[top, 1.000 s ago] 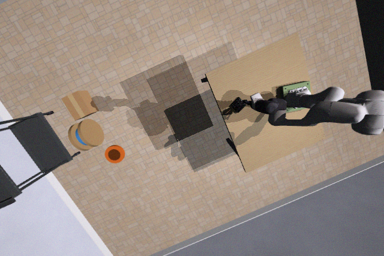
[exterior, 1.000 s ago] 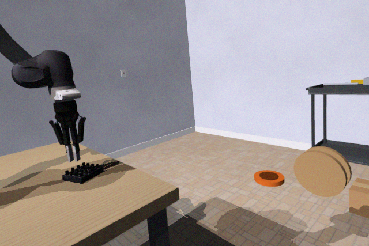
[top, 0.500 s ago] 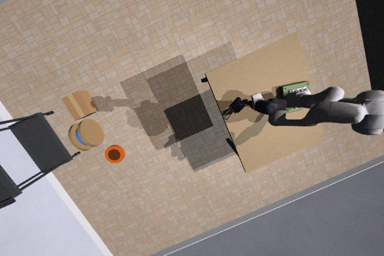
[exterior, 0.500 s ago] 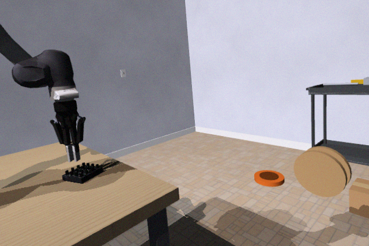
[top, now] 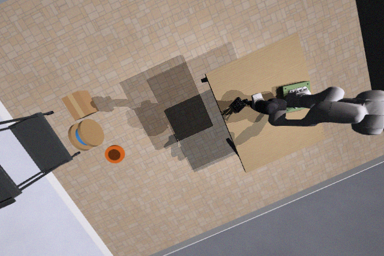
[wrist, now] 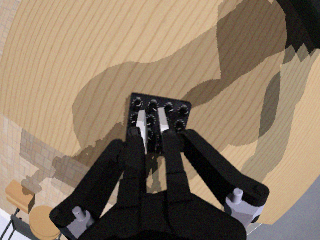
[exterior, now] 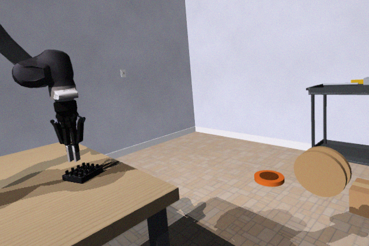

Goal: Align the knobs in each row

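The black knob box (top: 237,103) (exterior: 72,178) (wrist: 186,113) lies on the table with its knobs upward. In the wrist view a row of knobs shows at its upper edge, with more knobs beneath it. The fingers hide part of the middle and lower rows. Names, marks and white lines are too small to read, and I cannot make out the socket. My gripper (exterior: 74,159) (wrist: 152,118) points down above the box. Its two pale fingertips stand a narrow gap apart with nothing between them. In the exterior view they are clear of the knobs.
The wooden table (top: 263,61) (exterior: 119,207) ends close beyond the box. Thin dark streaks run from the box toward that edge; cable or shadow, I cannot tell. A green board (top: 288,87) with pale parts lies partly under the arm. An orange ring (top: 107,154) (exterior: 259,180) is on the floor.
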Motion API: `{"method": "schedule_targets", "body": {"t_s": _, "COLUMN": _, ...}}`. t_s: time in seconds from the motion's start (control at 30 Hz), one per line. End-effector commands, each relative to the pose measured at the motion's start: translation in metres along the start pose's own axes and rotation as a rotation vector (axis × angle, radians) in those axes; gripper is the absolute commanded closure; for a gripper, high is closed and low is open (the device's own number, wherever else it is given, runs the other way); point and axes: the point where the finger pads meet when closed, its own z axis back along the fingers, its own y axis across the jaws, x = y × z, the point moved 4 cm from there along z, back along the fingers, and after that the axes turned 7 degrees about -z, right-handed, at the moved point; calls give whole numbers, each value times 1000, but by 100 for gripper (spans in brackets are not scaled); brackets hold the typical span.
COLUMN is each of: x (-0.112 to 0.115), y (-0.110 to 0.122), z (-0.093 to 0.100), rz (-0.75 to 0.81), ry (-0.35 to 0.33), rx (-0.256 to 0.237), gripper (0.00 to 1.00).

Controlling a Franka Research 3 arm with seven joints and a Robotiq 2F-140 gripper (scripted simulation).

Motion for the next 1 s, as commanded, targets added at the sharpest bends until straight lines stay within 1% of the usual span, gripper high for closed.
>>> {"method": "schedule_targets", "body": {"t_s": 0.0, "x": 2, "y": 0, "z": 1, "rz": -3, "ry": 2, "rx": -2, "gripper": 88}}
{"method": "schedule_targets", "body": {"t_s": 0.6, "x": 2, "y": 0, "z": -1, "rz": -3, "ry": 2, "rx": -2, "gripper": 88}}
{"method": "schedule_targets", "body": {"t_s": 0.97, "x": 2, "y": 1, "z": -10, "rz": -3, "ry": 2, "rx": -2, "gripper": 88}}
